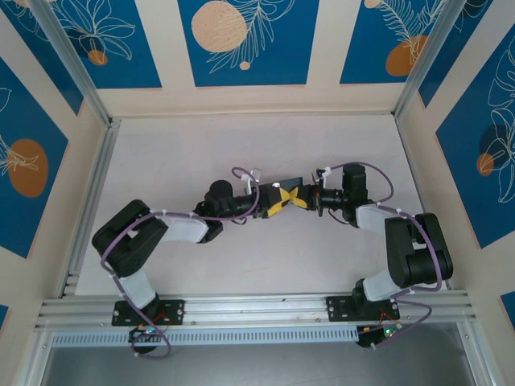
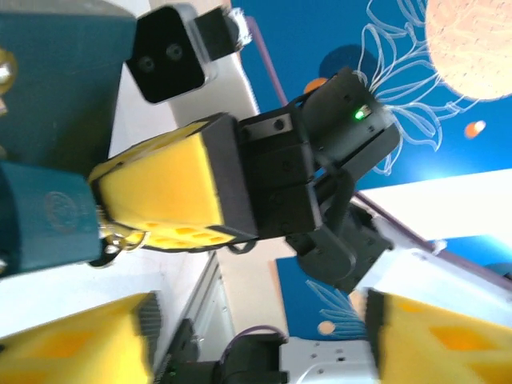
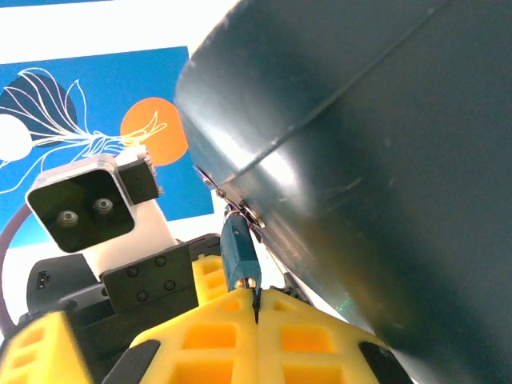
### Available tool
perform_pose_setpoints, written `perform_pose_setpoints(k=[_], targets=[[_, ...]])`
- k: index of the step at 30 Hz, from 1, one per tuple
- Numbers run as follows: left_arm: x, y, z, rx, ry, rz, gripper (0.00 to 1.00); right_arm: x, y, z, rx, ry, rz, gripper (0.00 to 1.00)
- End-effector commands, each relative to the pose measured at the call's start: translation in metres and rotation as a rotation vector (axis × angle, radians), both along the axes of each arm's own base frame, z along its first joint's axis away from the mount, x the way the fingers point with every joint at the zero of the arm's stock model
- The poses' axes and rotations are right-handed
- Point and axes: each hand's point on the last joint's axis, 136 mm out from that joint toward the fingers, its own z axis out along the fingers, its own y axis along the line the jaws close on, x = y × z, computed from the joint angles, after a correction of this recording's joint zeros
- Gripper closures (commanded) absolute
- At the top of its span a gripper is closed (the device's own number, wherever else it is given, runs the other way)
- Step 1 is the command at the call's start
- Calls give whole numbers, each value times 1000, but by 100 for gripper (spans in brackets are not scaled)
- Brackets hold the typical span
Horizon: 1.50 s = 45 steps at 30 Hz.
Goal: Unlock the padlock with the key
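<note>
My right gripper (image 3: pixel 256 310), pressed together on the tiny thin silvery key (image 3: pixel 257 299), points at twelve o'clock into the small bluish padlock (image 3: pixel 238 254) hanging from the dark teal tin (image 3: pixel 360 160), axes aligned. My left gripper (image 2: pixel 260 340) is spread.

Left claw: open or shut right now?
Open. On the left claw, the two yellow fingers stand far apart at the bottom corners of its wrist view.

The top external camera looks steeply down from above and behind the arm bases (image 1: pixel 153 310), taking in the whole worktop (image 1: pixel 177 153) from afar. The wrist cameras ride close behind the left end effector (image 1: pixel 280 203) and the right end effector (image 1: pixel 304 199), tilted up toward the blue wall (image 3: pixel 88 88). All three views share the mid-worktop spot where the two meet.
</note>
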Motion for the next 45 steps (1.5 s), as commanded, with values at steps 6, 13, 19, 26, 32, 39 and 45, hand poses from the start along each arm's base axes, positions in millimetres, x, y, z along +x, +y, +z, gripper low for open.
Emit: perform_pose_setpoints(k=[6,13,19,26,32,39,45], targets=[[2,26,13,106,-50,99,9,-3,-4,-23,-35,61,-27,100],[6,37,-3,228,18,163,8,-2,-4,-27,-43,62,-29,100],[10,35,-5,249,63,193,8,-1,-3,-30,-43,64,-27,100],[10,23,-22,250,119,214,10,-3,3,-35,-51,62,-5,100],[0,17,-45,277,137,210,11,-7,7,-58,-76,60,5,100],[-8,31,-75,344,143,256,12,-11,9,-89,-96,79,-11,100],[-12,41,-102,420,128,273,13,-12,12,-111,-100,109,-23,100]])
